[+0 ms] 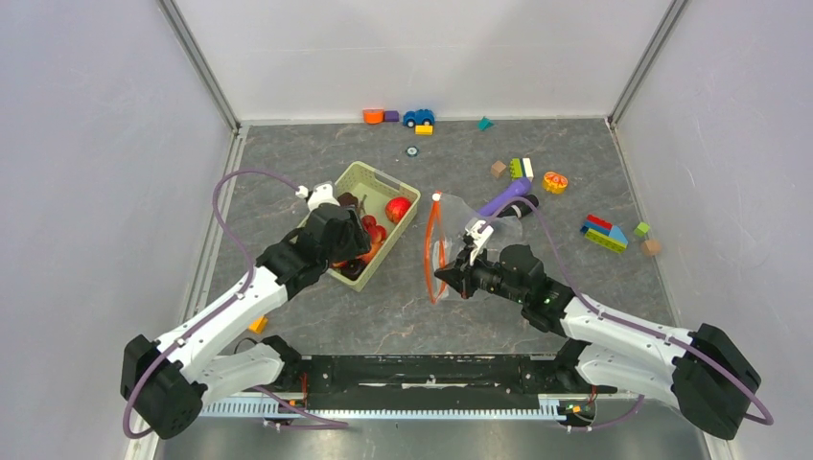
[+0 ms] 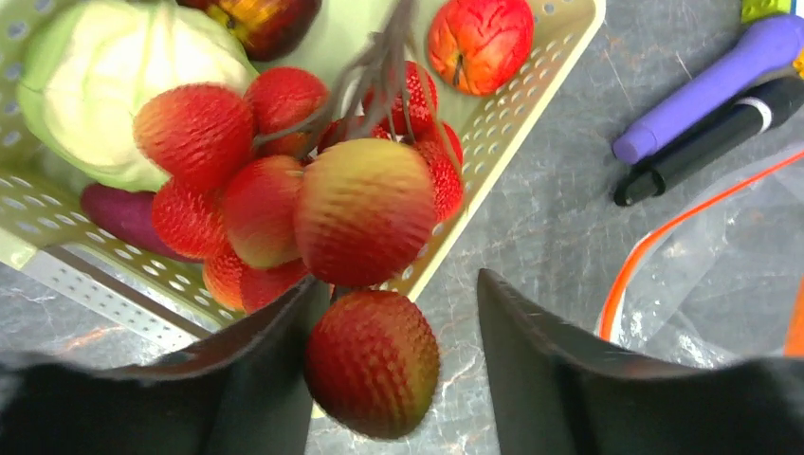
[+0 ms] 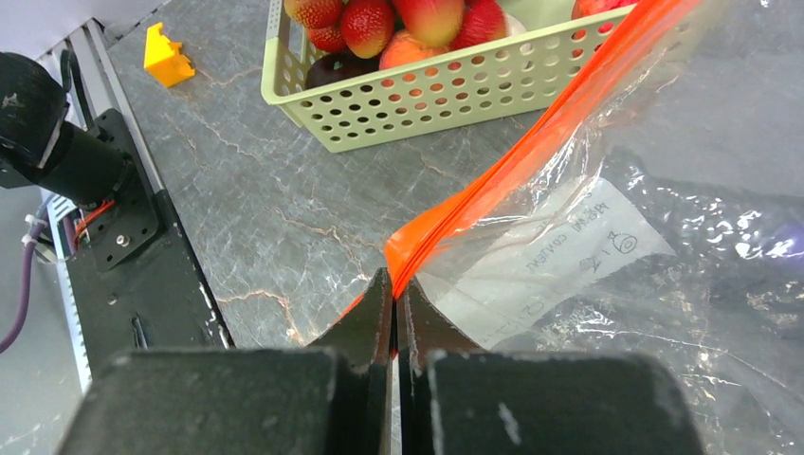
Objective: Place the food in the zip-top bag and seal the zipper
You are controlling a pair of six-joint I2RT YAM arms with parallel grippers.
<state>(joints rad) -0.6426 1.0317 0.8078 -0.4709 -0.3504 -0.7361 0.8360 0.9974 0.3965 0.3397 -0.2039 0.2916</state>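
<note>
The left gripper [image 2: 398, 282] stands half-open around a bumpy red-yellow toy fruit [image 2: 372, 365], grip unclear. The right gripper [image 3: 393, 289] is clamped tight on the orange-red zipper strip [image 3: 531, 152] of the clear crinkly bag [image 3: 683, 313].

Top view high, rear, looking down; wrist views close, low; all share basket [image 1: 379, 175], bag [image 1: 458, 213].

We see a light-green slotted basket [image 1: 379, 175] on the grey marbled table [image 1: 383, 307]. To its right, a purple marker [image 2: 706, 90] and a black marker [image 2: 702, 142] lie side by side. Farther right sits an orange citrus slice toy [image 1: 555, 182] among scattered building blocks [image 1: 604, 233]. A blue toy car [image 1: 418, 117] stands at the far edge.
</note>
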